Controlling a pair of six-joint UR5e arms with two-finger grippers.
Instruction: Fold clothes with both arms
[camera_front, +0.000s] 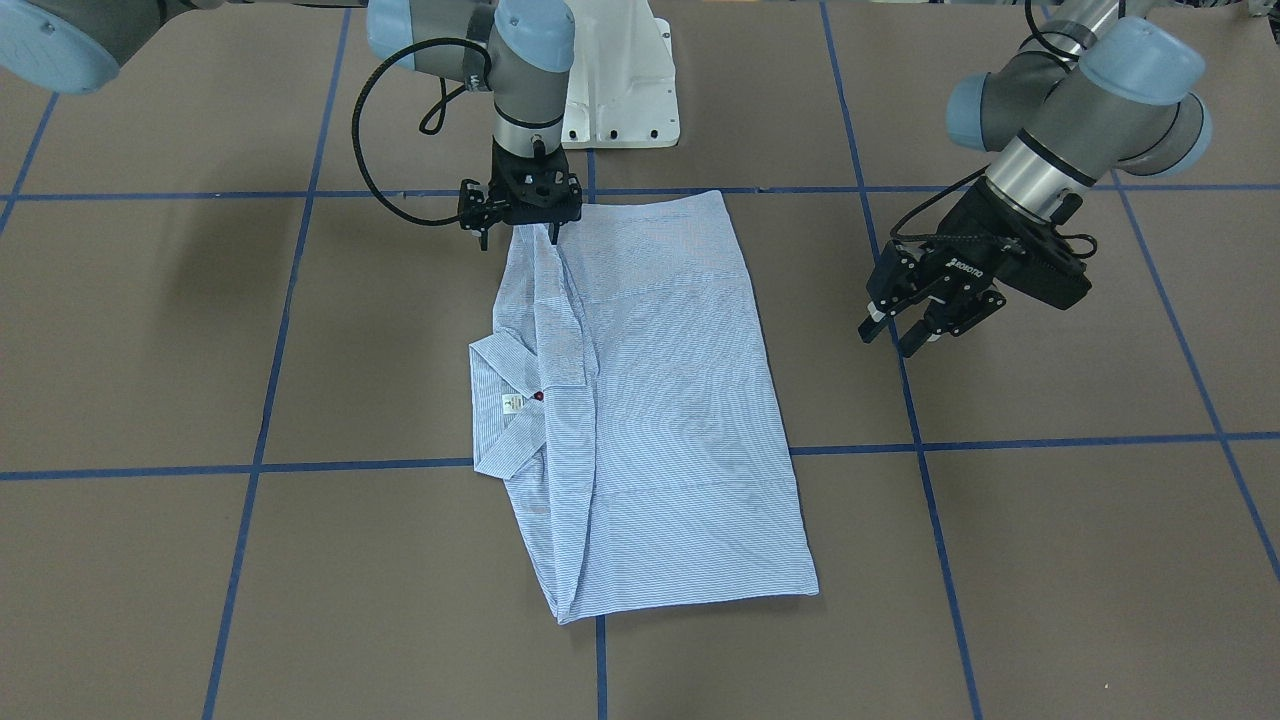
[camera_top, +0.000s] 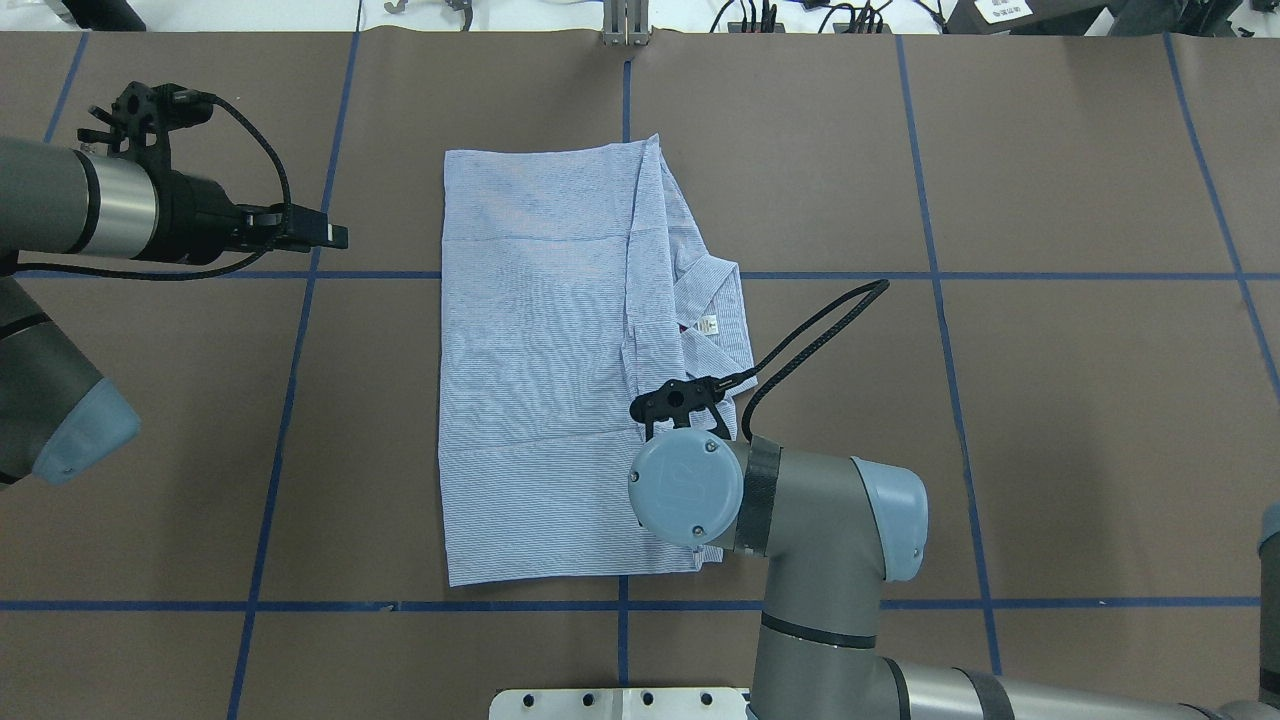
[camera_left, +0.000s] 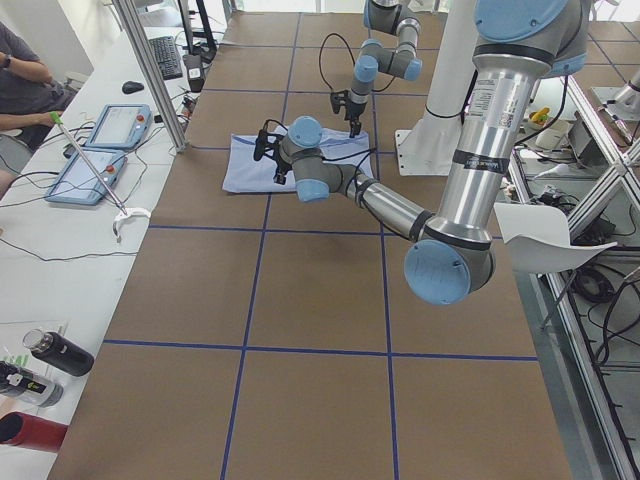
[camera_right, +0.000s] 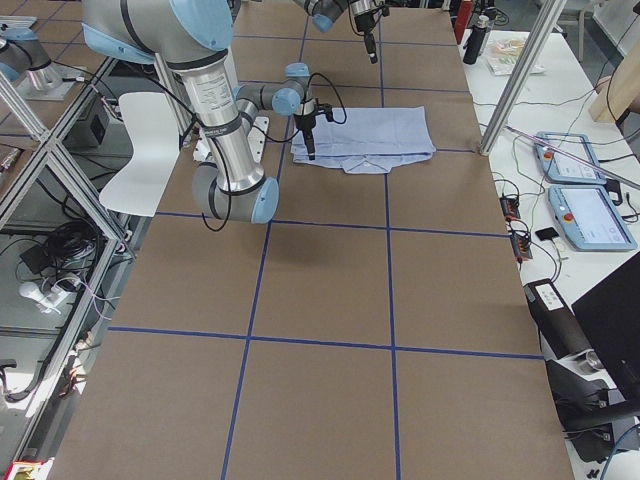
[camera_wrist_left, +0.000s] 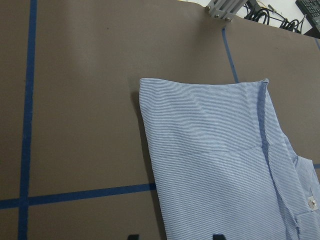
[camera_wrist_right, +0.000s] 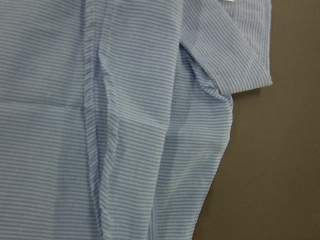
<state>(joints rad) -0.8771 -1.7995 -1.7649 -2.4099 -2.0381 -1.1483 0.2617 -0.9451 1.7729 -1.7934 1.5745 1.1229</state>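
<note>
The light blue-and-white striped shirt (camera_front: 660, 400) (camera_top: 540, 400) lies folded into a long rectangle in the middle of the table. Its collar (camera_front: 505, 420) with the white label sticks out on my right side. My right gripper (camera_front: 519, 238) points straight down over the shirt's corner nearest my base. Its fingers stand apart, one over the cloth and one over the table beside it, and nothing is between them. The right wrist view shows only flat cloth (camera_wrist_right: 125, 125) and the shirt's edge. My left gripper (camera_front: 895, 335) (camera_top: 320, 232) hovers open beside the shirt's other long edge, clear of the cloth (camera_wrist_left: 215, 150).
Blue tape lines cross the brown table (camera_front: 1050, 550). My white pedestal base (camera_front: 620, 90) stands just behind the shirt. A side table with tablets (camera_left: 100, 150) and a seated person lies beyond the far edge. The white curved panels of my stand are behind me.
</note>
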